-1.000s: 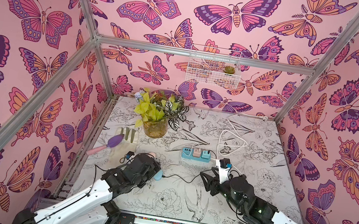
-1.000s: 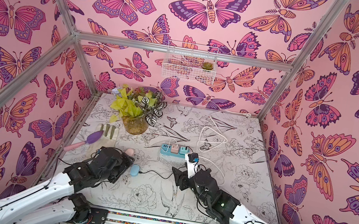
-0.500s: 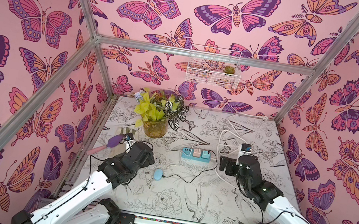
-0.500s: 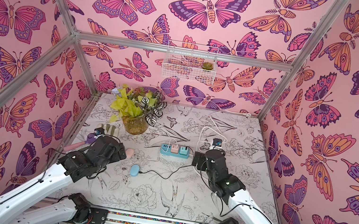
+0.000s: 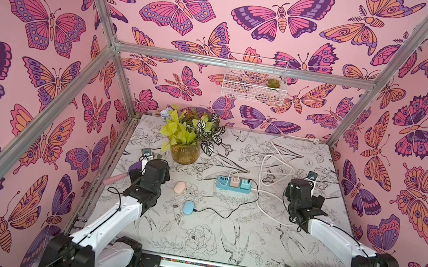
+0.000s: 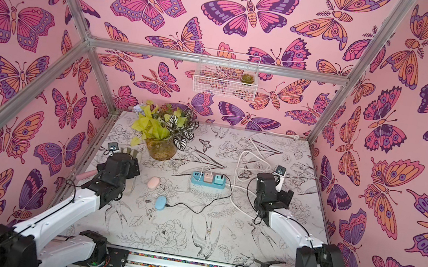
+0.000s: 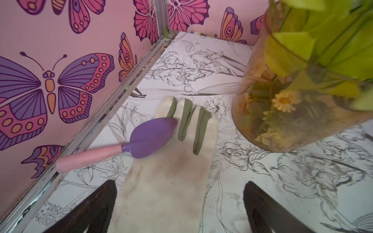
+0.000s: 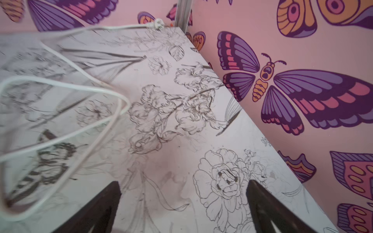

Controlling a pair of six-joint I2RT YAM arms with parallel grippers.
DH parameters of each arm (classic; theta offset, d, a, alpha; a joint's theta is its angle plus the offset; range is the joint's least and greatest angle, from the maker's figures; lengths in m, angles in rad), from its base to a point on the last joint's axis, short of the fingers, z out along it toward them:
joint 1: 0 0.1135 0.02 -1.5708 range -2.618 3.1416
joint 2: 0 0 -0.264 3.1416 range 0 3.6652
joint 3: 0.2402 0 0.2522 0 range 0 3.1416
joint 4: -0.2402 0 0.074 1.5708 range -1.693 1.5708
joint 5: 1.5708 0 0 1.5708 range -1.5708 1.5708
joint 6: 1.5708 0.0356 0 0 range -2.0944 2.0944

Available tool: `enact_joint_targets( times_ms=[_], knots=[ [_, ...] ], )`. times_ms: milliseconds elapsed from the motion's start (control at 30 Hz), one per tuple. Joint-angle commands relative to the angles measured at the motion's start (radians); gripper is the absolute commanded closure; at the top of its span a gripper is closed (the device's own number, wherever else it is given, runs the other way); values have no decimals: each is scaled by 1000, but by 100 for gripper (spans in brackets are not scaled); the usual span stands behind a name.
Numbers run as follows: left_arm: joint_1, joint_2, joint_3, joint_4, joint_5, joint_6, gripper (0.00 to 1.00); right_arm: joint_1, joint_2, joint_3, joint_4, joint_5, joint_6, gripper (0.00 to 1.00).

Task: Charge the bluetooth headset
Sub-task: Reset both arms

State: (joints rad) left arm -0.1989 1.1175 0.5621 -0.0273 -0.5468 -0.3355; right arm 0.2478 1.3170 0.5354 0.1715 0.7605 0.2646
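Headset case point(image 5: 189, 207), a smooth pale-blue oval pebble, lies flat on the table point(image 5: 216, 247) near the middle, toward the left arm's side, in both top views. A thin black cable point(image 5: 224, 217) meets its end and curls across the surface up to a teal power strip point(image 5: 223, 184), a short rectangular block with pink and teal adapters point(image 5: 235, 182) plugged into it. A second oval case point(image 5: 180, 187), matte pink, sits just beyond the blue one, apart from it. The tabletop is white, printed with fine black line drawings of flowers and birds. A thick white cord point(image 5: 262, 166) loops loosely behind the strip toward the back wall point(image 5: 208, 91). The left gripper point(image 7: 180, 182) hovers with its dark jaws spread wide over a cream fabric glove point(image 7: 165, 181) with green finger pads. A trowel point(image 7: 151, 137) with a glossy purple blade and pink handle rests partly on the glove. Beside them stands a round amber glass vase point(image 7: 262, 121) holding yellow-green leaves point(image 7: 292, 46) and small yellow flowers point(image 7: 284, 100). The right gripper point(image 8: 184, 181), jaws likewise spread and holding nothing, hangs over bare table near the white cord. High on the back wall a white wire basket point(image 5: 252, 93) holds a small succulent point(image 5: 273, 83).
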Motion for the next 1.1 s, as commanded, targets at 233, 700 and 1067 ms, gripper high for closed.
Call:
enact_joint_targets(
  times_ms=[233, 700, 1067],
  knots=[
    [136, 189, -63, 443, 124, 220, 1, -84, 45, -105, 448, -150, -149, 1],
    [140, 414, -207, 933, 286, 339, 0, -156, 193, -170, 719, -439, -220, 1],
    [144, 439, -214, 989, 284, 340, 0, -162, 194, -159, 696, -449, -214, 1]
  ],
)
